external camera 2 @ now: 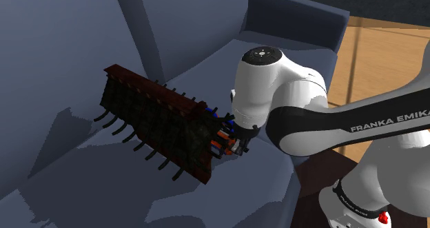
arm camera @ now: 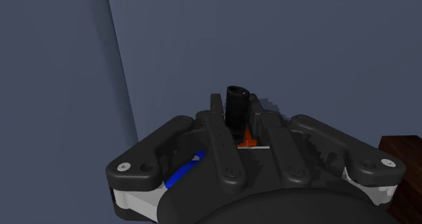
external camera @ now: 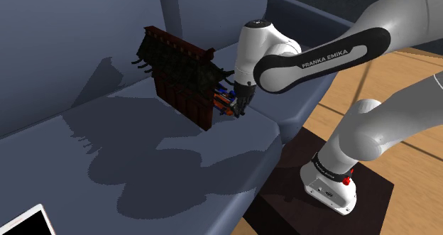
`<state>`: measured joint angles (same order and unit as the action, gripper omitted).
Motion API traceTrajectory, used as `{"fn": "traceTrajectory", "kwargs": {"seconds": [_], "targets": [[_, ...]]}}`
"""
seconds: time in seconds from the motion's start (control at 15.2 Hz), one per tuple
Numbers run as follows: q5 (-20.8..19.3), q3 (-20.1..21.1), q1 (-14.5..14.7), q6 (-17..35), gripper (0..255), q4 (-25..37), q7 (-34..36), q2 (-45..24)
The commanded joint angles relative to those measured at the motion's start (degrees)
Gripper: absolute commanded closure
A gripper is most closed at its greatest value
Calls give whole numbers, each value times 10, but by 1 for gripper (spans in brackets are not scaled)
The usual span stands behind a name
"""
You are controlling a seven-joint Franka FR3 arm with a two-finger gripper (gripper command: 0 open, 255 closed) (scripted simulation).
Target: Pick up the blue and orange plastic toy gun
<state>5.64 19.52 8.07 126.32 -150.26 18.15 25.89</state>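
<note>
1. On the sofa seat [external camera: 142,148], at the right-hand end of a dark brown model building as the shoulder view has it, lies the blue and orange toy gun [external camera: 224,99]. It is tucked just beside the building's end, and I cannot tell whether the two touch.
2. The tool [external camera: 241,106] is down at the toy, with the white arm bent over it from the near right of the shoulder view.
3. In the wrist view the tool [arm camera: 238,111] has its fingers [arm camera: 218,118] drawn in to a narrow gap. A dark, tube-like part of the toy gun [arm camera: 247,136] stands between them and appears clasped, with orange showing just under it and a blue part off to one side.
4. From the second exterior view the toy gun [external camera 2: 222,133] sits low over the cushion between the building [external camera 2: 155,120] and the tool [external camera 2: 238,142]. Whether it rests on the seat or hangs just clear cannot be made out.
5. Handling, as a judgement: the toy is probably light, stiff and hollow, with smooth and rather slippery skin and an uneven outline.
6. A hold on a round tube could let the toy swivel, so a flat-sided part of the body near its middle would likely be steadier.
7. The soft cushion gives under pressure, and the building's curved eaves stand close by, so a straight lift away from the building looks safest.
</note>
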Motion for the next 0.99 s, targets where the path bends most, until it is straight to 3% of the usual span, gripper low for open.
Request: {"fn": "traceTrajectory", "kwargs": {"seconds": [0.0,0.13,0.92], "targets": [[-3,-2,-3,3,255,-5,-1,-5],[-3,-2,-3,7,255,-9,0,-4],[0,-15,1,-101,255,53,-9,42]]}}
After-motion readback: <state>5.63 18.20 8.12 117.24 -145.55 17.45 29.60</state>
